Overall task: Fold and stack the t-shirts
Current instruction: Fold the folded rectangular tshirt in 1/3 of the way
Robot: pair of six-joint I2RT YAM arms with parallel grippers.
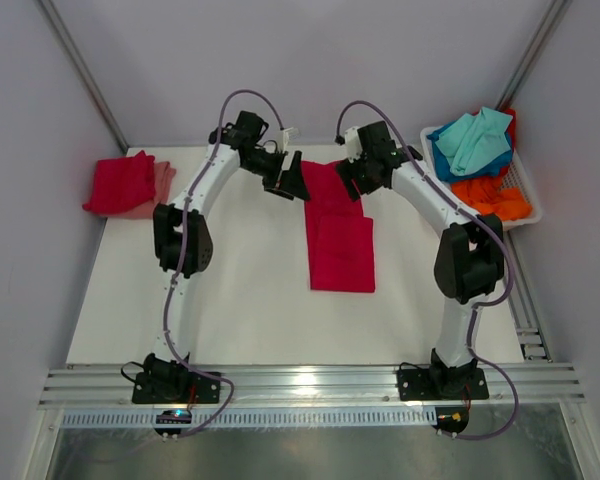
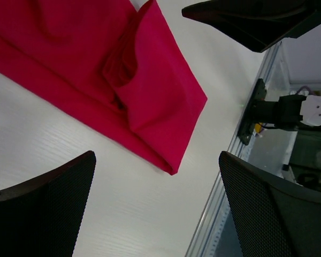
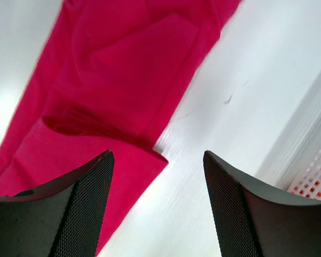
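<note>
Crimson t-shirt [image 1: 338, 235] lay flat on the white table [image 1: 230, 300], folded into a long narrow strip running away from the arm bases, with the near part slightly wider than the far part. Left gripper [image 1: 290, 180] hung just left of that shirt's far end, its fingers [image 2: 48, 209] spread wide with nothing between them. In the left wrist view a folded corner of the shirt lay on the table beyond the fingers. Right gripper [image 1: 352, 178] sat over the right edge of the shirt's far end. Its fingers [image 3: 59, 209] were also apart with no cloth pinched. The right wrist view showed a loose raised fold casting a shadow just beyond the tips; could not tell if the tips touched the cloth. Well left of the shirt sat a folded red t-shirt [image 1: 118, 182] on top of a salmon pink t-shirt [image 1: 164, 178]. Right of the shirt's far end stood a white basket [image 1: 525, 195] holding a crumpled teal t-shirt [image 1: 478, 138] on top, with a blue t-shirt [image 1: 442, 158] and an orange t-shirt [image 1: 495, 198] under and beside it
</note>
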